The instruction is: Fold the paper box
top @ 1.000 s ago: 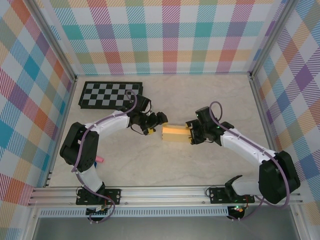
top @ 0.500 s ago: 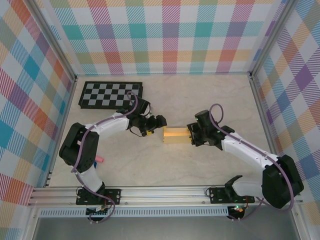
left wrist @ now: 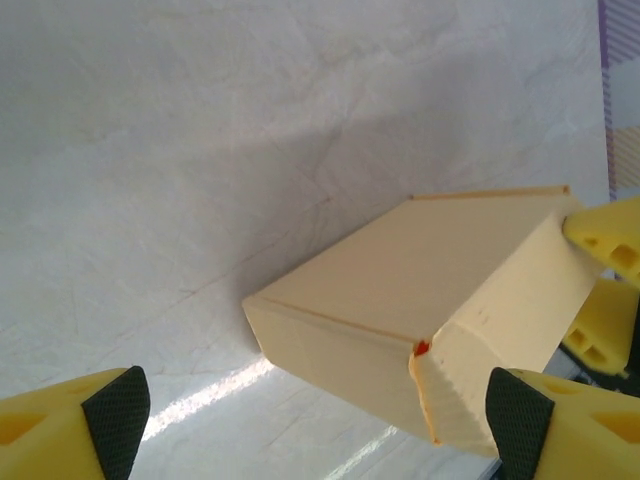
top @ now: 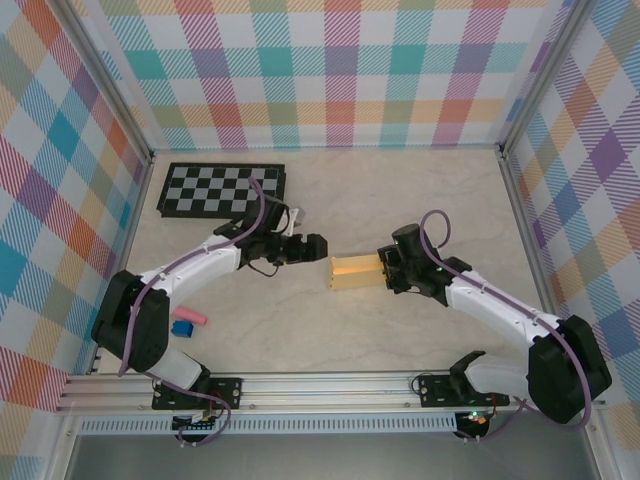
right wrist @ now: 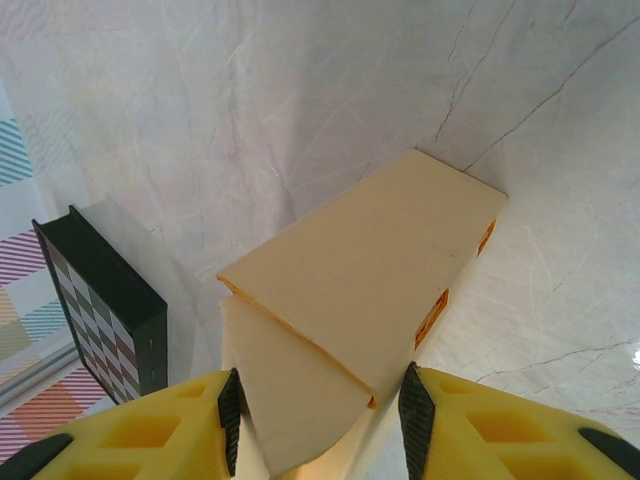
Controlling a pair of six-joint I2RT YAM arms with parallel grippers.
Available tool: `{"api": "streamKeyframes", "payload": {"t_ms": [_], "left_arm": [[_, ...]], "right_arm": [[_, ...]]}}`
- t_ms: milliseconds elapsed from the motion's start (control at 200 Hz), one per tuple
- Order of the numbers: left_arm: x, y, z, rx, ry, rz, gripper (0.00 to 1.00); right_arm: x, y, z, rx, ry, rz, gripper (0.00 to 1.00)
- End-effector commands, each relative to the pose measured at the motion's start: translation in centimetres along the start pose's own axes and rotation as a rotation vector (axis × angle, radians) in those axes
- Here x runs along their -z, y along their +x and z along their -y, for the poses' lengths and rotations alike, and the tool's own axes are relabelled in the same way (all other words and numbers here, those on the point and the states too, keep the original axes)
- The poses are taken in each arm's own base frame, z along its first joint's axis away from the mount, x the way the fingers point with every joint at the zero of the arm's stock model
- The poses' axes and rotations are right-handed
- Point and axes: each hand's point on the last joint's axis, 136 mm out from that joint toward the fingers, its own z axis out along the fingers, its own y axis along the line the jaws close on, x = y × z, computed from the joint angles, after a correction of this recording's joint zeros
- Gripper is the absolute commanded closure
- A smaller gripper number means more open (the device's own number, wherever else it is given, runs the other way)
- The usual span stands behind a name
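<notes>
Bright, even light; glare on table point(left wrist: 200, 395); soft shadow beside paper box point(left wrist: 420, 270).

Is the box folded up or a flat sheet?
Folded up: the box is a raised block with top, side and end faces showing, not a flat sheet.

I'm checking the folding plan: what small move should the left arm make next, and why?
Probably ease the open left gripper forward to brace the paper box's free end: the right gripper clamps the other end, where a flap sticks out untucked.
</notes>
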Motion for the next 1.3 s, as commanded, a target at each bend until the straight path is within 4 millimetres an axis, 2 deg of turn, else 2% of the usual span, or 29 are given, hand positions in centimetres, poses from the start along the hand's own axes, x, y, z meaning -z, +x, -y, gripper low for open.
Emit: {"api": "streamKeyframes", "payload": {"t_ms": [0,205,375,565,670,855,1040,1165,1295], "left_arm": [[0.0,0.8,2.5,-0.094,0.103,-0.035,0.10],[-2.7,3.2,1.1,-0.102,0.056,-0.167,0.10],[-3.3,3.7,0.3,-0.104,0.036,-0.182,0.12],[-4.7,4.8,-3.1,-0.074,-0.100,-0.237,0.13],[-5.3,5.2,-3.9,-0.065,-0.130,-0.265,0.16],[-5.3,5.3,-4.3,-0.062,-0.150,-0.270,0.16],[-5.4,5.3,-4.5,-0.061,-0.159,-0.272,0.16],[-5.4,5.3,-4.6,-0.060,-0.163,-0.272,0.17],[-5.4,5.2,-4.6,-0.061,-0.164,-0.271,0.17]], "right_arm": [[-0.9,-1.2,3.7,0.024,0.127,0.055,0.54],[-0.9,-1.1,4.0,0.018,0.134,0.046,0.54],[-0.9,-1.1,4.2,0.013,0.135,0.049,0.54],[-1.0,-0.9,4.0,0.016,0.128,0.037,0.54],[-0.4,-0.8,3.4,0.063,0.124,0.020,0.52],[2.2,-1.9,1.9,0.215,0.085,-0.046,0.49],[4.9,-3.9,0.0,0.560,0.088,-0.127,0.44],[5.4,-2.5,-1.8,0.744,0.034,-0.254,0.44],[4.8,-1.3,-2.4,0.761,0.007,-0.354,0.44]]}}
